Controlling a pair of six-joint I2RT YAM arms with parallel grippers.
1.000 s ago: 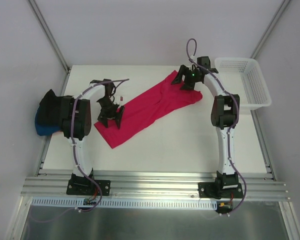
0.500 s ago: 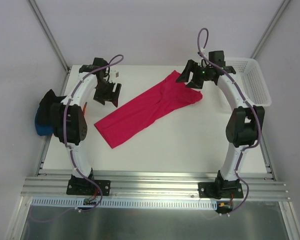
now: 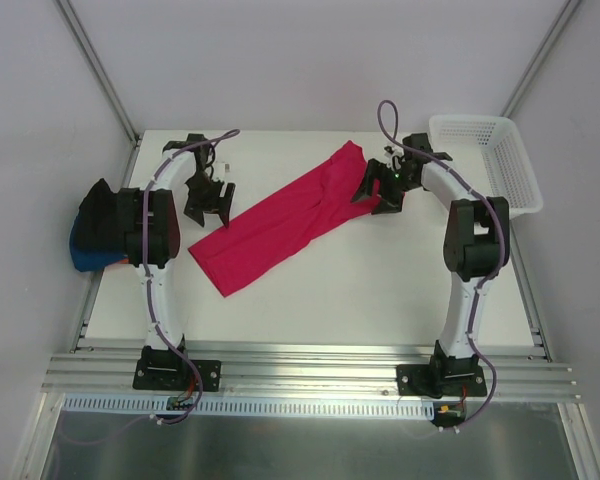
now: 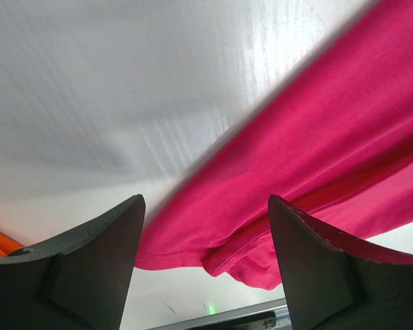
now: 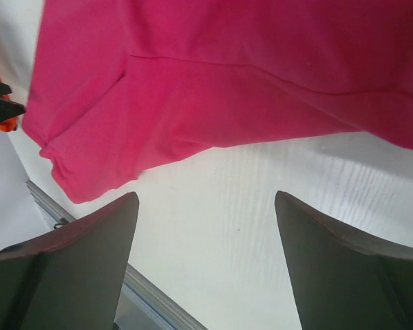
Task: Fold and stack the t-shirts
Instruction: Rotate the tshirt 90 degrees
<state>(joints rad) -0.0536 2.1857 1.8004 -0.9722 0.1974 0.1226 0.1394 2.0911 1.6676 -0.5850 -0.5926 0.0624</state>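
Across the tabletop [image 3: 380, 290] a crimson-pink t-shirt [image 3: 280, 225] is laid diagonally (a long strip); both pairs of jaws are held wide, empty, near its ends.

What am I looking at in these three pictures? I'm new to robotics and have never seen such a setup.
These are two white robot arms bolted to the near edge of a white table, each ending in a black two-finger gripper. The wide picture comes from a fixed camera above and behind them. The two close-ups come from a camera on each wrist, so the dark wedges at the bottom are that gripper's own fingers. A crimson-pink cloth t-shirt lies stretched diagonally on the table. The left gripper is over its left end, the right gripper over its right end; both are open and hold nothing. A heap of black and blue cloth sits at the table's left edge, a white plastic mesh basket at the far right.
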